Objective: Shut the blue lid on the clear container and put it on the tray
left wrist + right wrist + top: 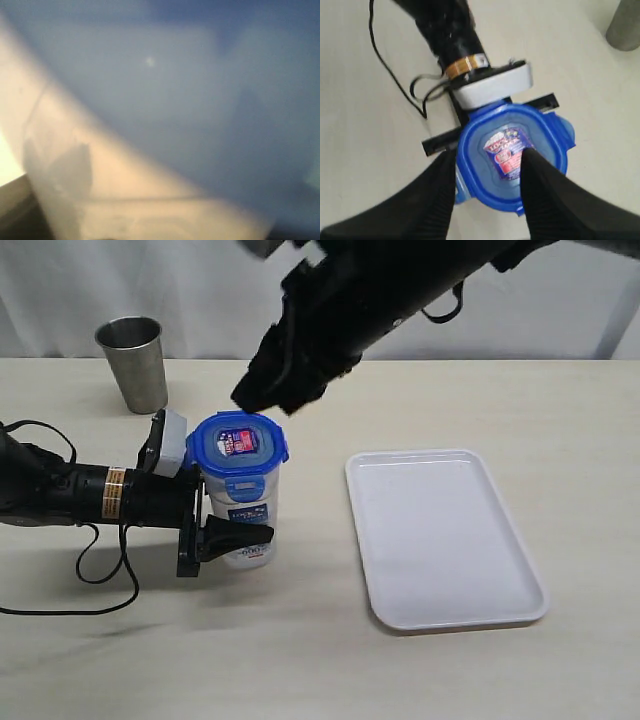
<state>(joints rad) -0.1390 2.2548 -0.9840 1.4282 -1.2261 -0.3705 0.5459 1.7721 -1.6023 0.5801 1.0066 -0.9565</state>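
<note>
Centre-left on the surface (560,420), the left tool (236,508) grips the clear container (250,518), blue lid (238,443) on top; the right tool (265,398) hovers above, jaws apart; the tray (440,540) lies right of them.

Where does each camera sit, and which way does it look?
Exterior: off the arms, raised, looking down across the table at cup, container, lid, tray; left gripper and right gripper show.
Left wrist: on the left arm, hard against the container; only blur, no own part clear.
Right wrist: above the lid, looking down; its two fingers show.
Shared: exterior and right wrist both show lid, cup, left gripper.
</note>
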